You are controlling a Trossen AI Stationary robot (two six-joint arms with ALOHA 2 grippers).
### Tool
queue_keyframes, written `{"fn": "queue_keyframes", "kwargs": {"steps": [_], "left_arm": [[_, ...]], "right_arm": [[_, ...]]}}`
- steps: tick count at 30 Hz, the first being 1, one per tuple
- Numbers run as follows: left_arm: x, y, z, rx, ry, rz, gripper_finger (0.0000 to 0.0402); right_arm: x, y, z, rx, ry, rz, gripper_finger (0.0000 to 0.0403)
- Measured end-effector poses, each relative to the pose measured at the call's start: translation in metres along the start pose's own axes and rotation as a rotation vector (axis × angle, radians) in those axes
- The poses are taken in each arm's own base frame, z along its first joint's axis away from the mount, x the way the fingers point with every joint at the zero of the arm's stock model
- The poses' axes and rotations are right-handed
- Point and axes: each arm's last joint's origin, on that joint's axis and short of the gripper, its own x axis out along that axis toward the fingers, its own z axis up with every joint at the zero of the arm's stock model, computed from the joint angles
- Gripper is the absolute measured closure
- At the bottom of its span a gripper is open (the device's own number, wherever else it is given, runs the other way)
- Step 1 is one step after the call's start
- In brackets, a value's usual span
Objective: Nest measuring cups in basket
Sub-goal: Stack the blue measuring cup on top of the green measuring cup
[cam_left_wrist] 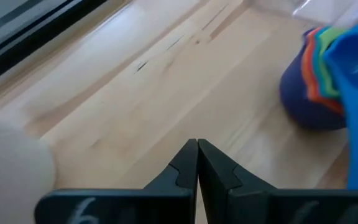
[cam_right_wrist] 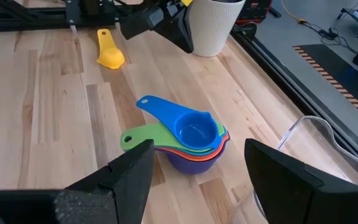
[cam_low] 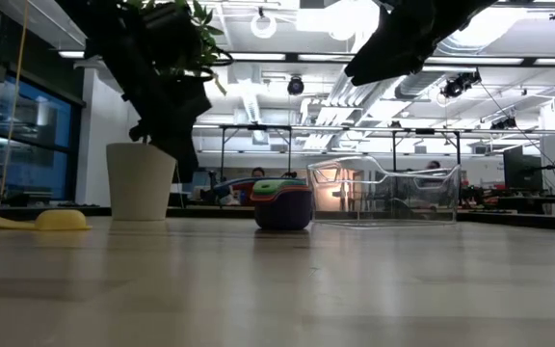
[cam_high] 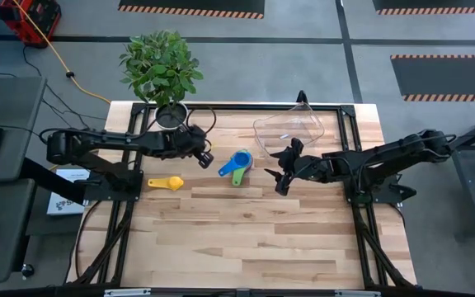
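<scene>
Right claw poised near the nested cups, beside the basket

The stacked measuring cups sit on the table just left of the clear basket; a yellow cup lies apart, farther left. The right gripper, fingers spread, is nearer the stack, whose handles point left. The left gripper, fingers pressed together and probably empty, hovers by the plant pot.

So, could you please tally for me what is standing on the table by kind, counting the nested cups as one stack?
Stack of nested measuring cups: 1
Loose yellow measuring cup: 1
Clear basket: 1
White plant pot: 1
Total: 4
</scene>
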Motion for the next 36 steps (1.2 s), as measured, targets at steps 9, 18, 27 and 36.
{"fn": "queue_keyframes", "kwargs": {"steps": [9, 18, 27, 36], "left_arm": [[-0.006, -0.005, 0.015, 0.034, -0.058, -0.060, 0.0401], [-0.008, -0.007, 0.018, 0.061, -0.061, -0.076, 0.0401], [-0.008, -0.004, 0.013, 0.203, -0.012, -0.053, 0.0401], [-0.007, 0.001, 0.003, 0.361, 0.072, 0.009, 0.0401]], "right_arm": [[0.000, 0.000, 0.004, -0.025, -0.035, 0.003, 0.0160], [0.000, 0.001, 0.005, -0.017, -0.049, 0.001, 0.0160], [0.000, -0.001, 0.005, -0.019, -0.049, -0.050, 0.0160], [0.000, -0.003, 0.004, -0.019, -0.052, -0.099, 0.0160]]}}
